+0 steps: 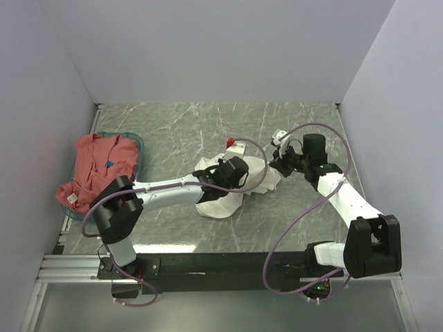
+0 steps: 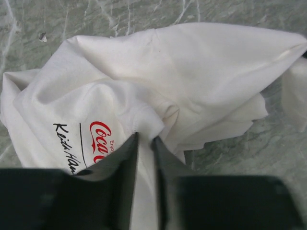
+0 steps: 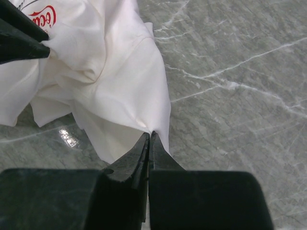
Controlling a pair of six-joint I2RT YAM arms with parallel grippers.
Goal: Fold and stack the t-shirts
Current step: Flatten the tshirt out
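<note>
The white t-shirt (image 1: 220, 205) with the red Coca-Cola print (image 2: 100, 136) lies crumpled in the middle of the table. My left gripper (image 1: 239, 178) sits on top of it. In the left wrist view, its jaws (image 2: 145, 143) are narrowed on a fold of the white cloth. My right gripper (image 1: 275, 160) is at the shirt's right edge, and its jaws (image 3: 149, 135) are shut on a corner of the cloth (image 3: 115, 72). The salmon-red t-shirt (image 1: 93, 169) lies bunched in the basket at the left, away from both grippers.
A teal plastic basket (image 1: 138, 143) stands at the table's left edge against the wall. White walls close in the table at the back and on both sides. Purple cables loop over both arms. Bare marble table (image 1: 208, 124) shows behind the white shirt.
</note>
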